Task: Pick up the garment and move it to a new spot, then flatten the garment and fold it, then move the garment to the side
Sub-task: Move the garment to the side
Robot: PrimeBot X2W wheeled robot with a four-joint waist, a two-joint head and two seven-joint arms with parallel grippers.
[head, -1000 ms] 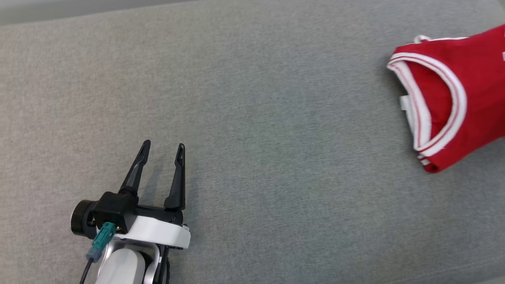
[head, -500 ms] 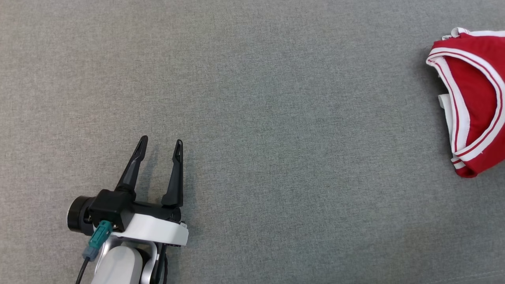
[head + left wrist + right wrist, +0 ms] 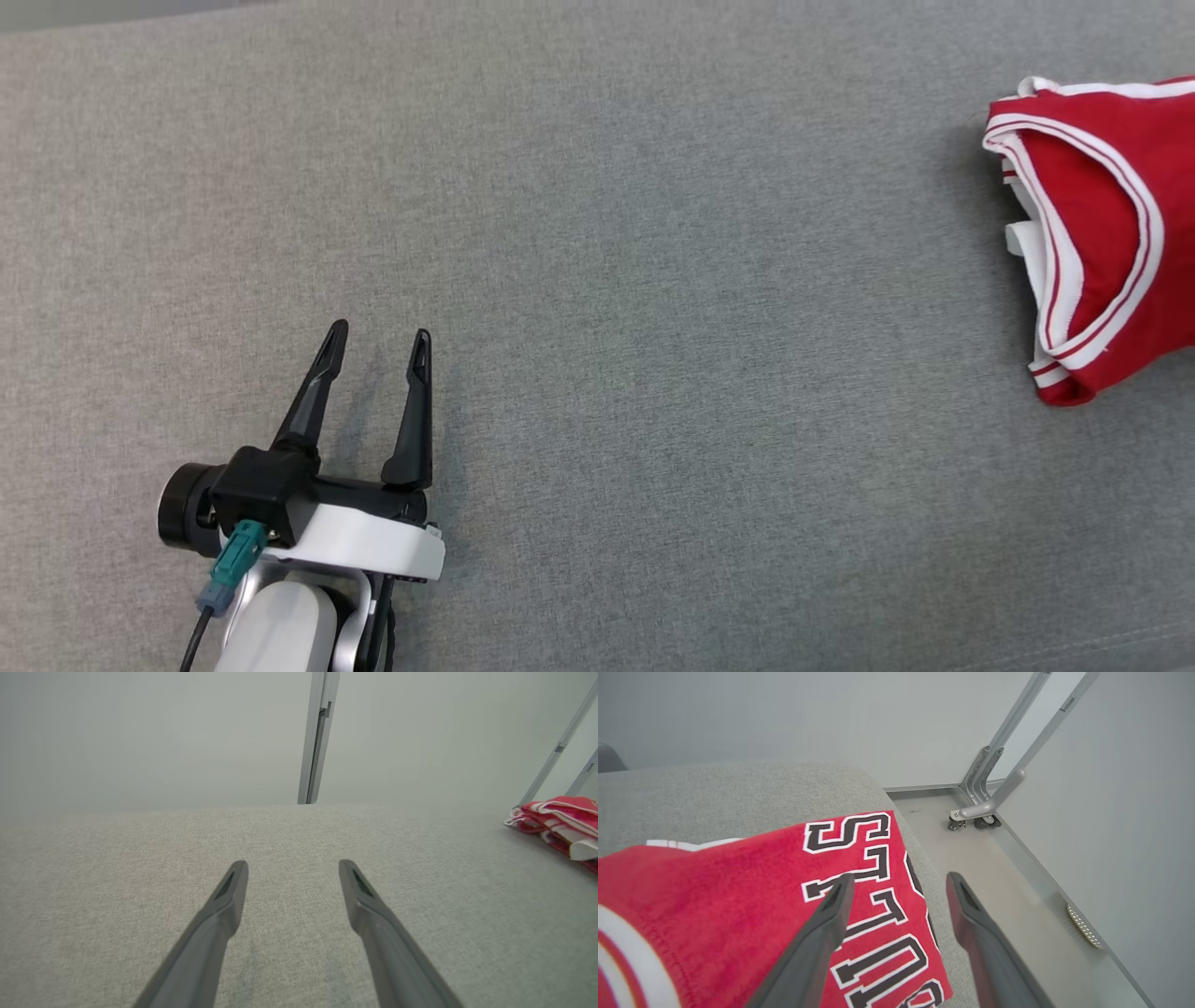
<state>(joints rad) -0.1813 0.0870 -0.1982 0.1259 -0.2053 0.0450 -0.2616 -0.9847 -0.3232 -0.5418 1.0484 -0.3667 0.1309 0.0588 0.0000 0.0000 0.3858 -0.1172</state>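
Note:
The garment [image 3: 1106, 233] is a red jersey with white trim, folded and lying at the far right of the grey cushion [image 3: 597, 280]. From the left wrist it appears as a low red heap [image 3: 560, 823] far to the right. Its black-and-white lettering [image 3: 864, 896] lies under my right gripper [image 3: 899, 882], which hovers open above the garment's edge by the cushion's end, holding nothing. My left gripper [image 3: 378, 338] rests open at the lower left, far from the garment, its fingers [image 3: 229, 896] over bare fabric.
The cushion's right end drops off to a pale floor [image 3: 994, 891] beside a grey wall. A metal frame on small wheels [image 3: 985, 807] stands on that floor. A vertical metal post [image 3: 317, 737] rises behind the cushion's far edge.
The head camera has shifted, so the garment's place in the picture changes. The left gripper stays open in the same pose. The right gripper has gone from shut to open.

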